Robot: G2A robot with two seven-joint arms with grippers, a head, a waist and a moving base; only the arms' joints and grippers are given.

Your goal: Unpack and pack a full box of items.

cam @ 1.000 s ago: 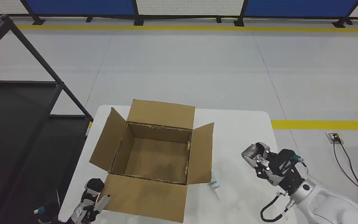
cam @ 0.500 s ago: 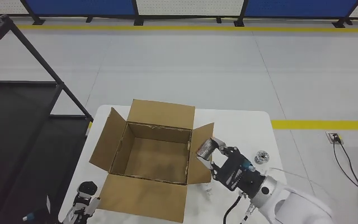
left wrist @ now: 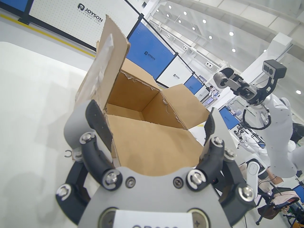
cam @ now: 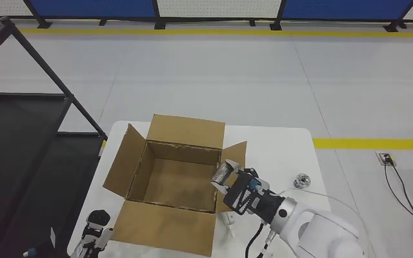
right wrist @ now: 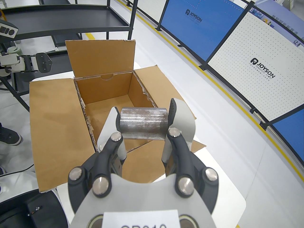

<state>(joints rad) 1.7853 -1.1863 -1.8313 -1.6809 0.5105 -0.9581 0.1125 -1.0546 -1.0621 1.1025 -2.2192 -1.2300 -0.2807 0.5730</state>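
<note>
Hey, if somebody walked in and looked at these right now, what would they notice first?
The big open cardboard box, empty, in the middle of the white table. Then the right gripper, shut on a metal cylinder held over the box's rim on that arm's side.

Grey floor, blue partition panels

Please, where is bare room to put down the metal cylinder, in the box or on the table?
The box floor is bare between all four walls. On the table, the far patch between the right flap and the small round part is free. It is crowded at the box's right wall, where the right pincer holds the metal cylinder.
</note>
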